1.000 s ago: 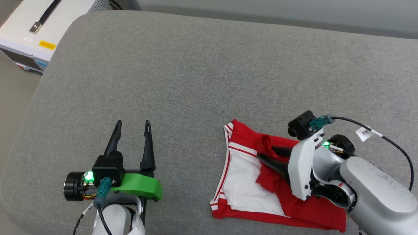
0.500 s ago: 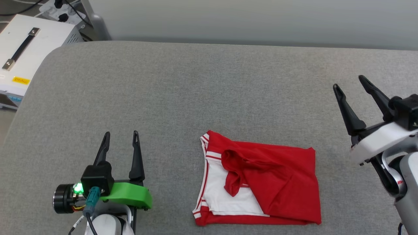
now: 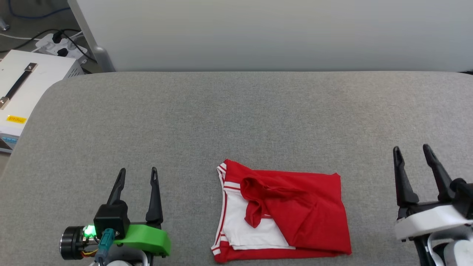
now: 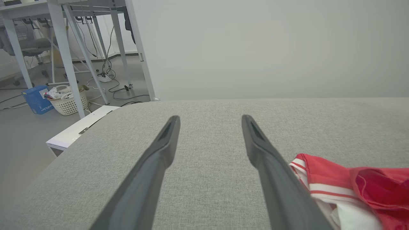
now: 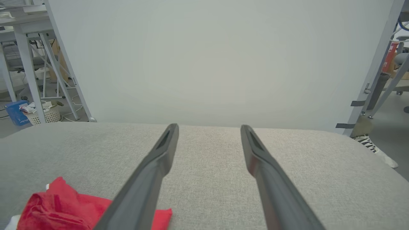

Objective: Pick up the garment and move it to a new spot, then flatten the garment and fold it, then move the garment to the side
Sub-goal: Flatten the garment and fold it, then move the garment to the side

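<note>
- Right pincer (image 3: 411, 148) has let go of the garment (image 3: 306, 207) and pulled back to its right; jaws wide, empty
- Left pincer (image 3: 138, 170) unmoved, wide open, empty
- Garment lies folded on the worktop (image 3: 236, 118) between the pincers, touching neither; task not finished yet
- Thin red knit in a rough rectangle; white sleeve and striped trim at left, loose puckered flap on top
- Worktop grey, woven, padded, round-cornered

Bright, even, diffuse light with no glare; shadows are faint and soft. The head view is sharp. Wrist views bow at their edges, and the left claw (image 4: 209, 118) blurs near the lens.
</note>
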You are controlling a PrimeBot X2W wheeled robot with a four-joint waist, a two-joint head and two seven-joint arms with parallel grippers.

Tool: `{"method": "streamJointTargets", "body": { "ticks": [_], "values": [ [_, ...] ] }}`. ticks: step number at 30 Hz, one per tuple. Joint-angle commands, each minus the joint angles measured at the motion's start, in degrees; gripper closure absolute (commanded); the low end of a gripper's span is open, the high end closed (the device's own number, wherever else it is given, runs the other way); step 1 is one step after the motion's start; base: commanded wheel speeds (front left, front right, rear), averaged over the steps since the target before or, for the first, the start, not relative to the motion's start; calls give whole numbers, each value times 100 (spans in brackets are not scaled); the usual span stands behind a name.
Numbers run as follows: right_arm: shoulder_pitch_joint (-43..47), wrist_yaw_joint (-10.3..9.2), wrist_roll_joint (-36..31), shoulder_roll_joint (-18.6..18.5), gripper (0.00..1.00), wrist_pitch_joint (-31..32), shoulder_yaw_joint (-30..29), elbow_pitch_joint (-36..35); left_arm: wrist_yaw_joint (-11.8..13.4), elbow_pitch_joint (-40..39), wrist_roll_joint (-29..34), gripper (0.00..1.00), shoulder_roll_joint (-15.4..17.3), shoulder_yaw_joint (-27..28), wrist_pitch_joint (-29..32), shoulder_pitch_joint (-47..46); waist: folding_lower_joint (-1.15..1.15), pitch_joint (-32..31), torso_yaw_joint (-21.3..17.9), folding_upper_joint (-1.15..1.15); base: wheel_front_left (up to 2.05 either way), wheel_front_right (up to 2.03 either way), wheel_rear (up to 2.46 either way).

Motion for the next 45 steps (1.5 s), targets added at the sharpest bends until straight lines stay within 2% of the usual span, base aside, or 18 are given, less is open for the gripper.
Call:
{"method": "streamJointTargets", "body": {
  "ticks": [1, 7, 13, 16, 20, 22, 26, 27, 31, 35, 39, 45],
  "values": [
    [190, -5, -5, 104, 0, -41, -47, -58, -35, -12, -22, 0, 52, 22, -33, 123, 0, -33, 13, 0, 0, 0, 0],
    [615, -5, -3, 282, 0, -55, -91, -30, -45, -40, -3, 0, 63, 40, -33, 219, 0, -41, 72, 0, 0, 0, 0],
    [625, -5, -20, 296, 0, -69, -113, 5, -62, -14, 8, 0, 56, 28, -33, 168, 0, -5, 106, 0, 0, 0, 0],
    [392, -5, 2, 150, 0, -69, -116, -96, -66, -10, 12, 0, 50, 18, -33, 131, 0, 17, 113, 0, 0, 0, 0],
    [-216, -5, 292, -293, 0, 140, 96, -405, -86, 2, 23, 0, 47, -2, -33, 40, 0, 94, 145, 0, 0, 0, 0],
    [-589, -5, 552, -581, 0, 412, 181, -552, -95, 5, 25, 0, 48, -2, -33, -19, 0, 152, 164, 0, 0, 0, 0],
    [-1194, -5, 1144, -1292, 0, 1423, 628, -711, -107, 7, 29, 0, 49, 3, -33, -120, 0, 273, 210, 0, 0, 0, 0],
    [-1436, -5, 1860, -1730, 0, 2646, 1045, -697, -105, 12, 27, 0, 45, 11, -33, -180, 0, 362, 248, 0, 0, 0, 0],
    [-1550, -5, 2780, -2107, 0, 4128, 1450, -656, -105, 19, 14, 0, 30, 8, -33, -263, 0, 477, 315, 0, 0, 0, 0],
    [-1351, -5, 3575, -2342, 0, 5325, 1745, -554, -110, 37, 0, 0, 6, -28, -33, -359, 0, 605, 420, 0, 0, 0, 0],
    [-1155, -5, 3932, -2339, 0, 5835, 1915, -395, -109, 31, -14, 0, -20, -72, -33, -473, 0, 775, 532, 0, 0, 0, 0],
    [-1135, -5, 3953, -2019, 0, 5761, 2228, 164, -103, 27, -26, 0, -48, -113, -33, -638, 0, 1017, 684, 0, 0, 0, 0]
  ]
}}
